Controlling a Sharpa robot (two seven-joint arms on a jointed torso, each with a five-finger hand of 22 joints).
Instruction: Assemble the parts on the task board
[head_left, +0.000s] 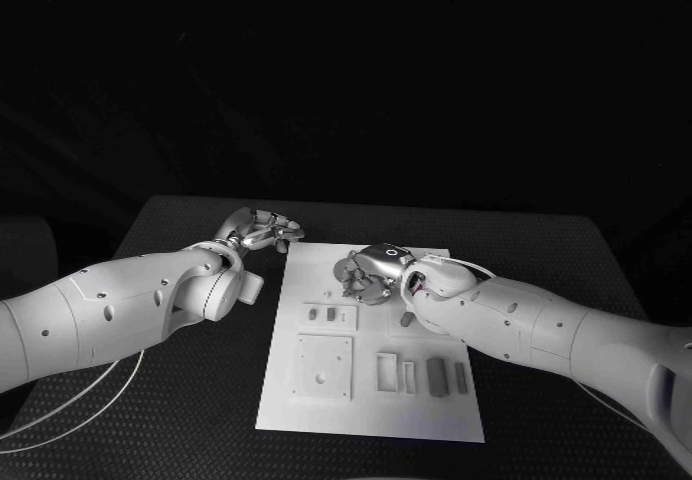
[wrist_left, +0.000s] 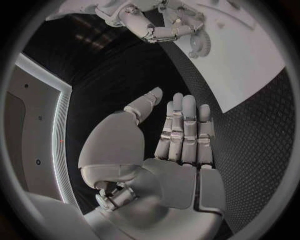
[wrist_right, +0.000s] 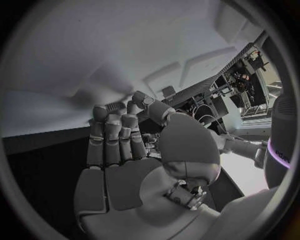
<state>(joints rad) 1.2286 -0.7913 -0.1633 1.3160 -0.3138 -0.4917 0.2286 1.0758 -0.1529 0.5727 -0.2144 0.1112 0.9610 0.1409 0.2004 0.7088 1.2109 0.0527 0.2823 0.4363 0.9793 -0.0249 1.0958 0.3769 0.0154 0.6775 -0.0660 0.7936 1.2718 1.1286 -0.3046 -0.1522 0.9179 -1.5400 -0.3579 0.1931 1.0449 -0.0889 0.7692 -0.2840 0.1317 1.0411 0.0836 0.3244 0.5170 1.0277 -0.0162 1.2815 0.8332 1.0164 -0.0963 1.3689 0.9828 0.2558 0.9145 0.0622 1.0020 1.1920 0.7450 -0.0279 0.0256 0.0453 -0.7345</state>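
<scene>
The white task board (head_left: 369, 395) lies at the table's (head_left: 173, 220) middle, grey parts (head_left: 437, 377) resting on its near half. The right hand (head_left: 372, 272) hovers over its far end, fingers curled, holding a part. The left hand (head_left: 260, 232), just beside the board's far-left corner, is released.
</scene>
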